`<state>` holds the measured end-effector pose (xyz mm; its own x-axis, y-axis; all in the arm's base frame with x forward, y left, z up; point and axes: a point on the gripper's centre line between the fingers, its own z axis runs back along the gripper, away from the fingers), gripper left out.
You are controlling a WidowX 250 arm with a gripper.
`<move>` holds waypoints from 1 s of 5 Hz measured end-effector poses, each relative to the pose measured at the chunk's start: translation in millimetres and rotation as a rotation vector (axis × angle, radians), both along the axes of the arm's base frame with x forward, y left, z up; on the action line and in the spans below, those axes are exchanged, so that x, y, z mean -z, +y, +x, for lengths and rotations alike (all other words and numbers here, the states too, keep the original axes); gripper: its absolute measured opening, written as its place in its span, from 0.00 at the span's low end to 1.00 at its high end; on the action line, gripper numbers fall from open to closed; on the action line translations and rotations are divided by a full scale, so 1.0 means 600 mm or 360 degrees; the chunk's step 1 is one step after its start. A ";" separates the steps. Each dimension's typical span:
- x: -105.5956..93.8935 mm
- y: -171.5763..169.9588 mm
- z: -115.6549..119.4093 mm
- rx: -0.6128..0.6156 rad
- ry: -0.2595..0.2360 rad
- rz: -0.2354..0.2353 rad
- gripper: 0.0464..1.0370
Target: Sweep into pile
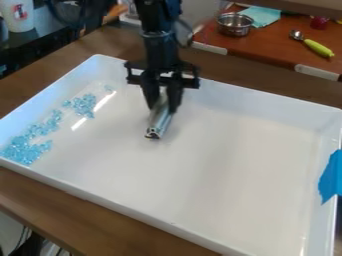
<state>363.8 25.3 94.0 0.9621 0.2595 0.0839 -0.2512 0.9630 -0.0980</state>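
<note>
One white tray (234, 150) holds light-blue translucent bits (27, 151) too many to count, with one metal tool (161, 120) over its floor and one piece of blue tape (330, 176) on its rim. Beyond the tray are one metal bowl (234, 26), one teal cloth (264, 15), one green-handled spoon (317, 47) and one white cup (17, 16).

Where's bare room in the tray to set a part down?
Widest: tray floor from the silver tool across to the blue tape. Smaller: between the tool and the blue bits. Crowded: along the image-left wall, under the bits, and upper middle, where the gripper holds the tool.
</note>
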 end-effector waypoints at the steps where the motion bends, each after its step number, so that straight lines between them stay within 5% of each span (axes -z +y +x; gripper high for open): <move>1: 0.000 0.025 -0.003 -0.0057 0.0003 0.0005 0.33; 3: 0.003 0.108 -0.025 -0.0242 0.0014 0.0072 0.33; 5: 0.006 0.145 -0.052 -0.0585 -0.0084 -0.0027 0.33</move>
